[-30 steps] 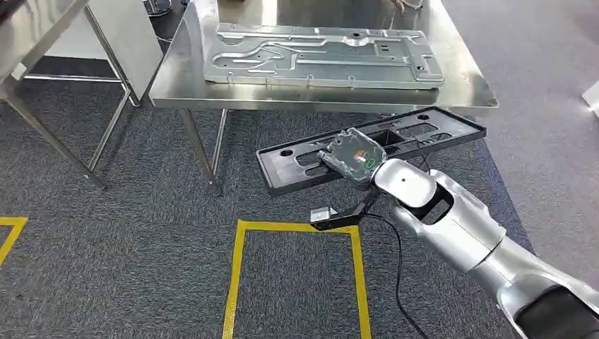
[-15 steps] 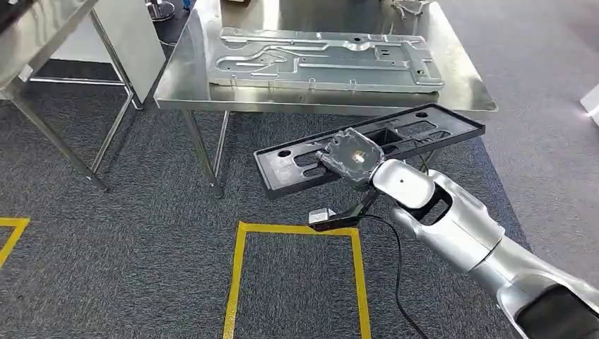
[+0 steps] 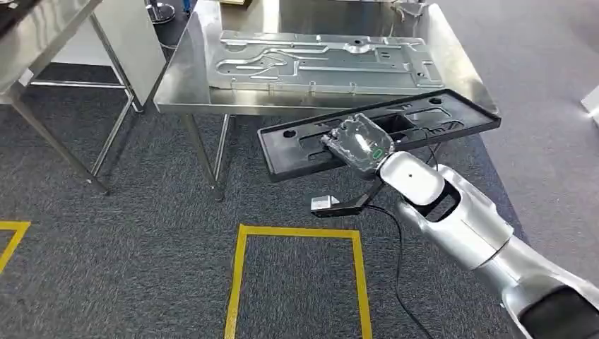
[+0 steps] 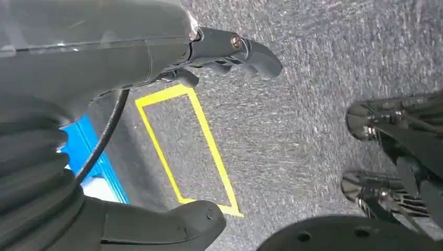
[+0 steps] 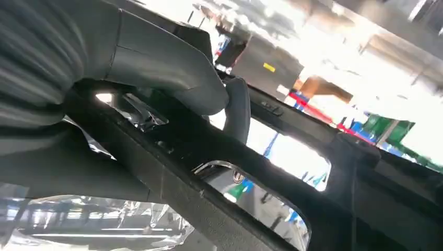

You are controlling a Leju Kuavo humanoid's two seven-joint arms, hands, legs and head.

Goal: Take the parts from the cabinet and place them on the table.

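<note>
The right hand (image 3: 359,145) grips a black tray (image 3: 304,152), fingers curled round its frame, at the table (image 3: 176,88) edge. The left hand (image 4: 130,47) hangs over carpet (image 4: 313,63), fingers apart, holding nothing.

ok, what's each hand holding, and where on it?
Right hand grips the black panel near mid-length, at a cutout. Left hand holds nothing.

Around you, floor and furniture

Yellow tape outline (image 3: 300,279) is lying on the grey carpet (image 3: 127,233); a second metal table (image 3: 42,42) is standing left.
</note>
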